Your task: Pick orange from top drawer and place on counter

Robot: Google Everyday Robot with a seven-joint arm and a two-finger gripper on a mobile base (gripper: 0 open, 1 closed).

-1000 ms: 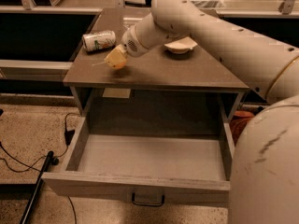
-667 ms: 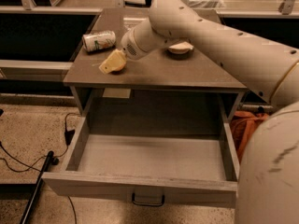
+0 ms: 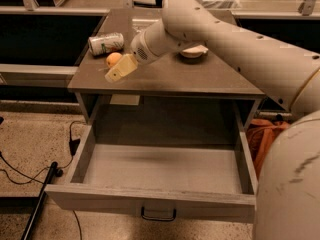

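The orange (image 3: 114, 58) rests on the counter (image 3: 200, 79) near its left edge, just below a tipped drink can (image 3: 106, 42). My gripper (image 3: 112, 69) is over the counter's left front part, right beside the orange. It is open, and one pale yellow finger (image 3: 120, 69) lies just in front of the fruit. The top drawer (image 3: 150, 200) is pulled fully out below the counter, and its inside shows nothing in it. Its dark pull handle (image 3: 158, 215) is at the front.
A white bowl (image 3: 193, 51) sits on the counter behind my arm. An orange backpack (image 3: 260, 134) lies on the floor to the right of the cabinet. Cables (image 3: 20, 171) and a black rod (image 3: 39, 201) lie on the floor at the left.
My gripper has opened a little wider over the counter. The orange, hidden in the gripper before, now shows apart from it on the counter.
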